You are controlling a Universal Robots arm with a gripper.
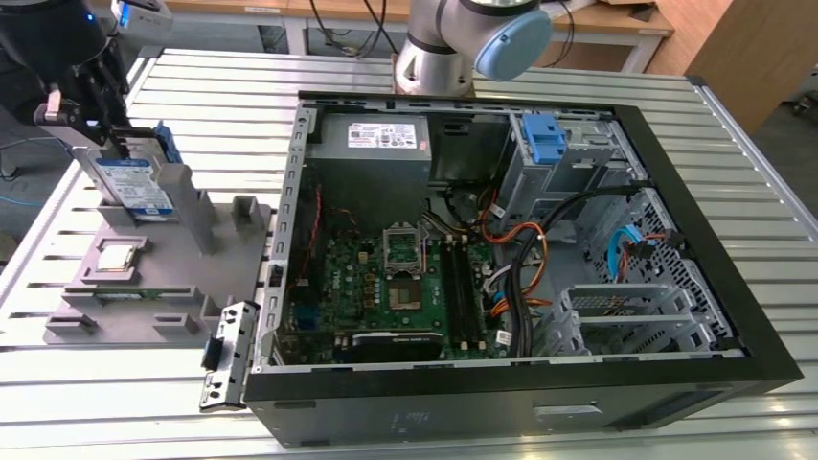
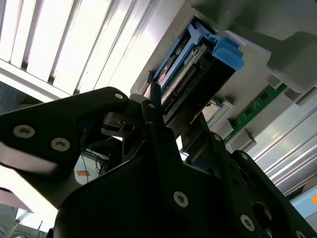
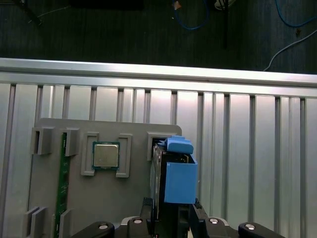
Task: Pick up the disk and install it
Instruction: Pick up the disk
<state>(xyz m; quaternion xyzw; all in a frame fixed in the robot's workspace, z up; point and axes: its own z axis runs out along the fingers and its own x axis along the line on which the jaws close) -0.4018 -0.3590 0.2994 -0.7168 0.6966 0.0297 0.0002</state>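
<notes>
In the exterior view the disk (image 1: 134, 184) stands upright on its edge in a grey holder (image 1: 192, 230). It is at about 9 o'clock from the open computer case (image 1: 511, 407), on the slatted tabletop (image 1: 102, 402). The end effector (image 1: 113, 142) sits at the 12 o'clock end of the disk. In the first wrist view its fingers (image 3: 147, 208) press against the two flat sides of the disk and pinch it. A small square chip (image 1: 118, 257) lies in the holder, at 6 o'clock from the disk.
</notes>
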